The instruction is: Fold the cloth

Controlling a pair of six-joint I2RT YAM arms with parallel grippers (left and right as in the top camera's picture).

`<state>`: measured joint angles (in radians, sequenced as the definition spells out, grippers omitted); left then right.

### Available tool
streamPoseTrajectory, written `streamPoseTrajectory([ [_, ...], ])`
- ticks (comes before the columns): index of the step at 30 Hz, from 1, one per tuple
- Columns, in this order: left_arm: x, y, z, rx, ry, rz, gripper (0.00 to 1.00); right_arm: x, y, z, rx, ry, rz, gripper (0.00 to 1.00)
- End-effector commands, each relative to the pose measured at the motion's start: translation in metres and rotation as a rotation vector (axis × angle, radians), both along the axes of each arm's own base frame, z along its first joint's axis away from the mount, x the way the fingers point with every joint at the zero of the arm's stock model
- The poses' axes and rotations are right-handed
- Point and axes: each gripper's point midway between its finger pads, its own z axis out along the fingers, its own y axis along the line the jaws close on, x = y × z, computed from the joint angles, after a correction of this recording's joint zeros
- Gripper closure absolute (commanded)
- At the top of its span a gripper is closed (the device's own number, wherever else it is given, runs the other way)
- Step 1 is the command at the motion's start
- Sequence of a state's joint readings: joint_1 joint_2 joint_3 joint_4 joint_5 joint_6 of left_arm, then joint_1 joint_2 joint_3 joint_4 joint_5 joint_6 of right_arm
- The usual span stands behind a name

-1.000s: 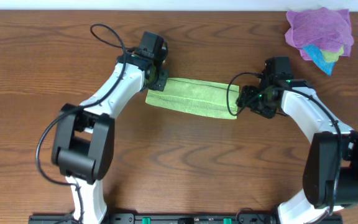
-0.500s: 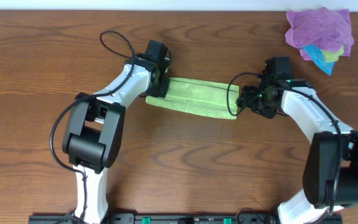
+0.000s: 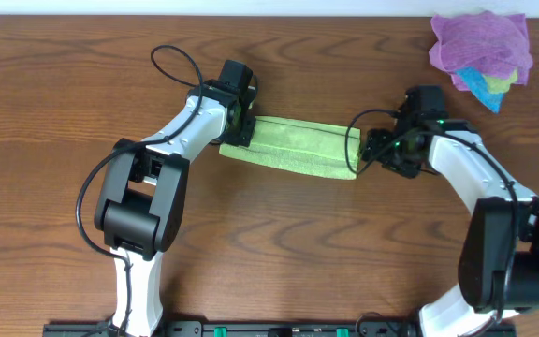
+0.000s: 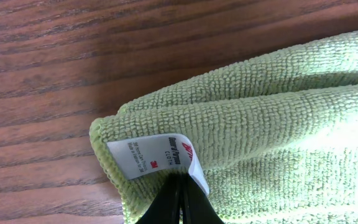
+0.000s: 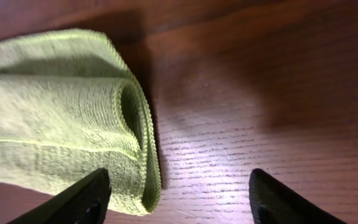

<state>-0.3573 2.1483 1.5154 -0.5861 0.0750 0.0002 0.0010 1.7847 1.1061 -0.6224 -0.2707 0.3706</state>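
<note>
A: Where is the cloth (image 3: pixel 298 148)?
B: Just above the middle of the overhead view, folded into a long narrow band. It runs left to right and dips slightly toward the right, with its two long edges roughly parallel.
A: And the left end?
B: It sits under the left gripper (image 3: pixel 237 126). In the left wrist view the black fingers (image 4: pixel 169 208) are pressed together on the cloth's rounded corner edge, right beside the white tag (image 4: pixel 151 155), which curls up at its right end.
A: The right end?
B: A doubled edge, curled over on itself. The right gripper (image 5: pixel 178 180) is spread wide. One finger is at the cloth's lower edge and the other is out over bare wood. I cannot tell whether the nearer finger touches the cloth.
A: Room to move?
B: Plenty. The table (image 3: pixel 269 253) shows open wood between the arms in the lower half of the frame, and more above the band up to the top edge. A purple cloth (image 3: pixel 480 42) with a blue cloth (image 3: pixel 483 86) tucked beneath it lies in the upper right corner, well apart from the band's right end
</note>
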Motion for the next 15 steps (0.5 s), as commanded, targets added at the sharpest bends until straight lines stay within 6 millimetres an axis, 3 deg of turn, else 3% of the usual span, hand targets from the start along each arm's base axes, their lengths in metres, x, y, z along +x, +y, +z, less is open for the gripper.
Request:
streamPoseTrajectory([
  [1,-0.005,-0.001,-0.016,0.009,0.038,-0.002,0.94,0.006,0.009,0.010,0.106,-0.023,0.017,0.29],
  [8,-0.005,-0.001,-0.016,0.009,0.038,-0.002,0.94,0.009,0.031,0.004,0.247,-0.015,0.055,0.29],
  [15,-0.005,-0.001,-0.016,0.009,0.039,-0.002,0.94,0.008,0.031,-0.006,0.243,0.006,0.061,0.30],
])
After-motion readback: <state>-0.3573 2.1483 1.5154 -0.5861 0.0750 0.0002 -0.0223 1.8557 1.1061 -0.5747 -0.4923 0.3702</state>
